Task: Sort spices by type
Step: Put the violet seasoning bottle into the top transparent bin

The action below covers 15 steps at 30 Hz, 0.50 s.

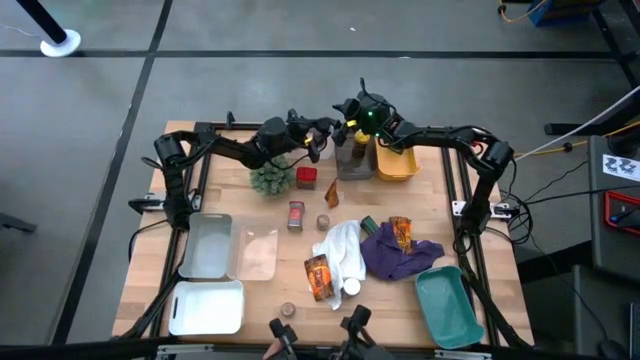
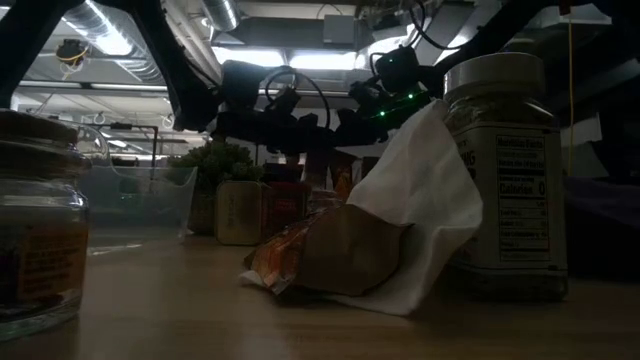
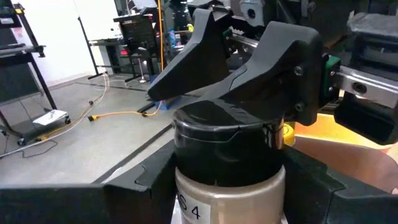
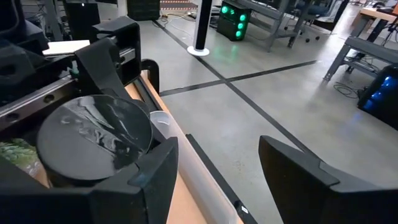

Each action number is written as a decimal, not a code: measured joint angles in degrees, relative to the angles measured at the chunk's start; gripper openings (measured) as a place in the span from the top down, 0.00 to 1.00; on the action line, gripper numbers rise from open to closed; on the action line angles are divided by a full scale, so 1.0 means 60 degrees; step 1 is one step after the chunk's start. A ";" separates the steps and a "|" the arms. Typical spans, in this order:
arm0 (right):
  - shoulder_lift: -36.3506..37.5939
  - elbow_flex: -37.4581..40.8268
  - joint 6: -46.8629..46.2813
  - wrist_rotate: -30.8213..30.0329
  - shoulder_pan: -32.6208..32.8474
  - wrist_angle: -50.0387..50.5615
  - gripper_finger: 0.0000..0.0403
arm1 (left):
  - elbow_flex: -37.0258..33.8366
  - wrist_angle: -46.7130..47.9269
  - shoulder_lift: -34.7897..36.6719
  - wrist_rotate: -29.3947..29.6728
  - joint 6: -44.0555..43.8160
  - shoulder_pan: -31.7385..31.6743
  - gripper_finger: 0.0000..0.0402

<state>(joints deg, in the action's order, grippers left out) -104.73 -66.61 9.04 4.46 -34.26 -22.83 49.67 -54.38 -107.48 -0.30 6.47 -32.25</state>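
A slim spice jar (image 3: 227, 186) with a pale body and a black cap (image 3: 224, 134) stands upright between the fingers of my left gripper (image 1: 322, 140), above the table's far edge. My right gripper (image 1: 345, 128) faces it from the right, just above the cap, its fingers (image 3: 280, 68) spread and nothing between them (image 4: 217, 180). The cap (image 4: 93, 140) lies outside one of its fingers (image 4: 146, 174). More spices lie mid-table: a red tin (image 1: 306, 176), a brown jar (image 1: 296, 215), a brown disc (image 1: 324, 222) and orange foil packets (image 1: 318, 277) (image 1: 401, 232). My left gripper pinches the jar's pale body just under the black cap (image 3: 186, 199), one finger on each side. The fingers come in level from the table's left. The jar stands upright; its lower end is out of view. My right gripper has one finger beside the cap's rim (image 4: 134, 152); I cannot tell whether it touches.
A spiky green plant (image 1: 270, 180) sits under the left arm. A yellow bin (image 1: 395, 160) and a brownish container (image 1: 352, 160) stand at the far right. White cloth (image 1: 340, 250) and purple cloth (image 1: 400, 255) lie mid-table. Clear trays (image 1: 207, 245), a white tray (image 1: 207, 307) and a teal bin (image 1: 450, 305) line the near sides.
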 joint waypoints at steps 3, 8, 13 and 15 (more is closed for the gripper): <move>0.0000 0.0004 0.0000 0.0215 0.0000 0.0004 0.44 | 0.0004 0.0131 0.0004 -0.0022 0.0002 0.0000 0.49; 0.0000 0.0004 0.0000 0.0362 0.0011 -0.0005 0.44 | 0.0004 0.0287 0.0004 -0.0022 0.0001 0.0004 0.49; 0.0000 0.0002 0.0024 0.0218 0.0032 -0.0054 0.44 | 0.0007 0.0683 0.0000 0.0045 -0.0002 -0.0025 0.49; 0.0000 0.0002 0.0029 0.0029 0.0040 -0.0080 0.44 | 0.0007 0.0828 0.0000 0.0160 -0.0005 -0.0025 0.49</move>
<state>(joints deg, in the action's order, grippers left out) -104.73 -66.60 9.21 4.63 -34.02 -23.31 49.71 -49.41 -107.48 0.66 6.44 -32.40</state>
